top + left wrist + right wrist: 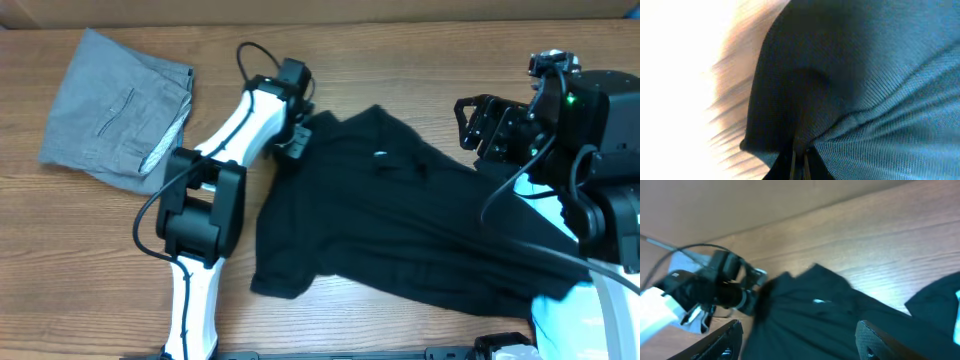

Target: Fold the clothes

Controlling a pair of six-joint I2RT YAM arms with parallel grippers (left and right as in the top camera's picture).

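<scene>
Wood-grain table (pixel 400 60), light brown; plain tan backdrop (pixel 740 205) beyond far edge. Grey trousers (pixel 115 110) folded flat at 10 o'clock, well apart from the rest. Left gripper (pixel 296 138) at 11 o'clock corner of black shirt (pixel 400 220), jaws together, clamped on fabric edge. Shirt sprawls crumpled from centre toward 4 o'clock, small white logo (pixel 381 155) showing. Right gripper (pixel 472 122) at 2 o'clock, fingers wide apart, over shirt. Light blue tee (pixel 560 320) peeks out at 5 o'clock, touching shirt hem.

A wood-grain table (pixel 420 55) meets a plain tan wall (pixel 740 205) behind it.
</scene>
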